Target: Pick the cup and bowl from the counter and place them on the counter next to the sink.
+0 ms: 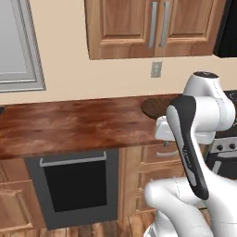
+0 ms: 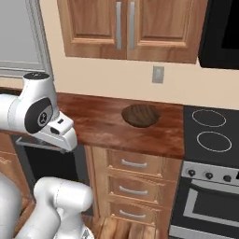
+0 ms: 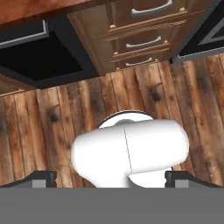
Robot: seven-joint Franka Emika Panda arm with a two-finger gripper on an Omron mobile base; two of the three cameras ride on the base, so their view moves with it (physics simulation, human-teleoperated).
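Bowl lies right of the hand — farther along the desk.
Hand wide, holding nothing, aimed down at the floor.

bases: flank arm, share counter | hand: faces floor

The bowl is dark brown with wood grain, on a glossy reddish-brown counter, left of the black stovetop with pale rings.
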